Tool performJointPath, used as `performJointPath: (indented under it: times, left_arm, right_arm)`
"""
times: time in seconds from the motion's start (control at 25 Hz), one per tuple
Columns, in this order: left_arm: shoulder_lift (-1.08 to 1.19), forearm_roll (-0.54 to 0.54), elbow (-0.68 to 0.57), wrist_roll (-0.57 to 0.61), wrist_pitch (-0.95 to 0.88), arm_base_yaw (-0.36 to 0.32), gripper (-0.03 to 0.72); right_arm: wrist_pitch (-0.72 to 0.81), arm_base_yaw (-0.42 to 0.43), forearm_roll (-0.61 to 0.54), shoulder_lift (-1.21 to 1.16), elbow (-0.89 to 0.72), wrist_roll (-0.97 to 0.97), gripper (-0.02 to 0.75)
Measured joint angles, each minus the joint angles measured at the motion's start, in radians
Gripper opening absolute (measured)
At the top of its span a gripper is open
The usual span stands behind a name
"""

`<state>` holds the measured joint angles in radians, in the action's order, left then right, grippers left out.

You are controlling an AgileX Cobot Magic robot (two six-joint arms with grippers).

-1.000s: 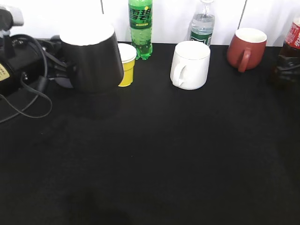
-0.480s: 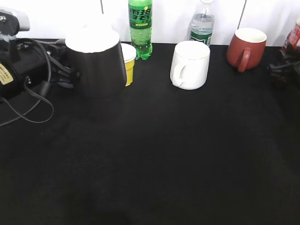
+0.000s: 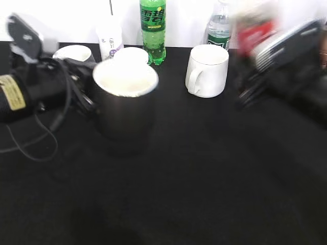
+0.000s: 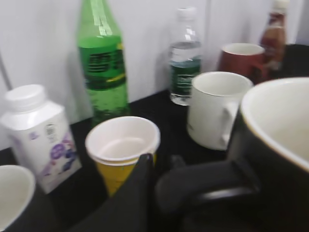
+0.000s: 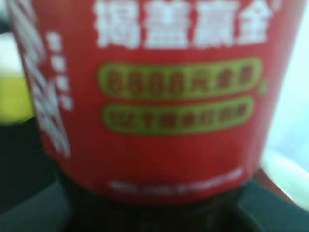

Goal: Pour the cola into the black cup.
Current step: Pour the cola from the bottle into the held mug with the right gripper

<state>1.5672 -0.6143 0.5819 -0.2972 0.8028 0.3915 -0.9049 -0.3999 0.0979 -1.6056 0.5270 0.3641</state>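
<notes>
The black cup (image 3: 125,104), with a white inside, hangs well above the table at left centre. My left gripper (image 3: 88,98) is shut on its black loop handle (image 4: 207,186). The cup fills the right of the left wrist view (image 4: 275,150), with one finger (image 4: 140,193) beside the handle. The cola (image 3: 253,31) is a motion blur of red label at upper right, carried by my right gripper (image 3: 258,58). In the right wrist view the red label with white writing (image 5: 159,125) fills the frame, with dark liquid below; the gripper (image 5: 154,215) is shut on the bottle.
Along the back stand a green soda bottle (image 3: 153,30), a water bottle (image 3: 218,26), a white milk bottle (image 3: 110,41), a grey mug (image 3: 74,52), a yellow paper cup (image 4: 123,150) and a white mug (image 3: 207,71). A red mug (image 4: 241,55) stands far right.
My left gripper carried the black cup to the right and forward, uncovering the milk bottle and grey mug. My right arm swung the cola in from the right edge towards the centre.
</notes>
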Motion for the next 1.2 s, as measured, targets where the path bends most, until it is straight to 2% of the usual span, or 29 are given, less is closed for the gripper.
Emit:
performJointPath:
  times: [0.12,0.32,0.44,0.76,1.2]
  left_arm:
    - [0.067,-0.005,0.000,-0.001,0.058,0.028,0.059]
    - [0.122,-0.003,0.000,0.056,0.124,0.028,0.059]
    - [0.122,-0.003,0.000,0.068,0.133,0.028,0.059]
    - [0.122,-0.003,0.000,0.106,0.054,0.028,0.059]
    - [0.122,0.001,0.000,0.109,0.134,0.028,0.059]
  right_arm:
    - [0.056,-0.066,0.014,0.000,-0.001,0.223,0.381]
    - [0.093,-0.067,0.006,0.000,0.015,0.622,0.377]
    - [0.093,-0.067,-0.029,0.000,0.039,0.795,0.377]
    - [0.093,-0.067,-0.098,0.000,0.062,1.065,0.376]
    - [0.089,-0.067,-0.085,0.000,0.112,1.192,0.376]
